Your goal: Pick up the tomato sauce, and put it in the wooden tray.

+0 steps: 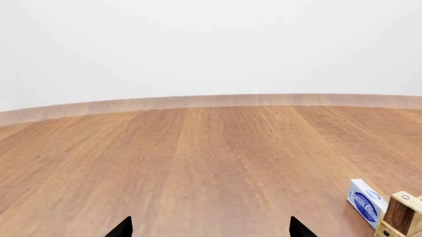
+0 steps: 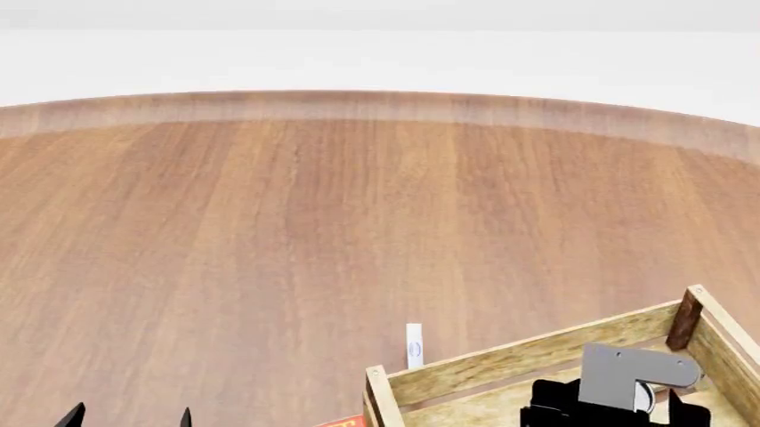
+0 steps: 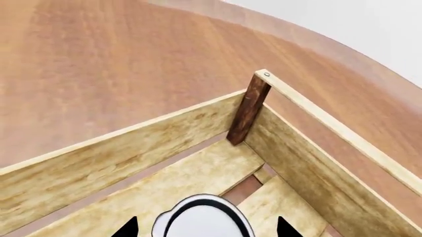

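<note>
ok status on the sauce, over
Left gripper open, over the table. Right gripper open, inside the wooden tray. Tomato sauce between its fingers, within the tray walls. Nothing blocking.

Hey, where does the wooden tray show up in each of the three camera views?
Head view: wooden tray sits bottom right, around the right tool.
Left wrist view: only one corner post shows, at the bottom right edge.
Right wrist view: its inside walls fill the lower frame.
Shared landmark: the dark brown corner post.
</note>
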